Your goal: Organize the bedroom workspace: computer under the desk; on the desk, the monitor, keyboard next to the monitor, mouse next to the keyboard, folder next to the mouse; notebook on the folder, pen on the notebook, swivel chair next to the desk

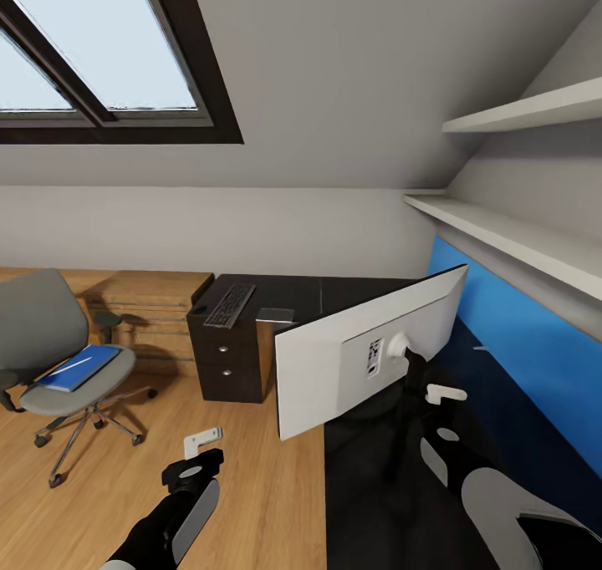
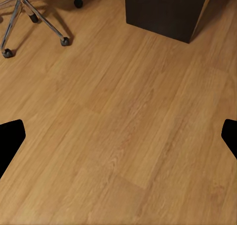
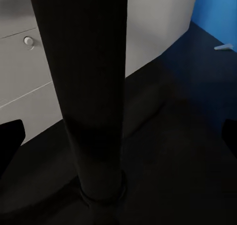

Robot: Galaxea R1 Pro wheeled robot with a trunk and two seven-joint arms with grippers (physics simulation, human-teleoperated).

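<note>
We hold our right pincer [image 1: 436,393] close behind the monitor [image 1: 368,348], probably to turn it on the counter [image 1: 393,486]. Its fingers sit wide apart around the black stand [image 3: 89,91], not squeezing. Our left pincer [image 1: 203,443] hangs open over the floor [image 2: 123,126], holding nothing. The folder [image 1: 79,367] lies on the swivel chair [image 1: 58,344].

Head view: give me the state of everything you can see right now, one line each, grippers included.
Monitor: upright on the desk, grey back facing the camera.
Keyboard: flat on the desk's far end.
Folder: lying on the chair seat.
Chair: standing away from the desk.
Left gripper: open, empty, above the floor.
Right gripper: open, at the monitor's black stand.
</note>
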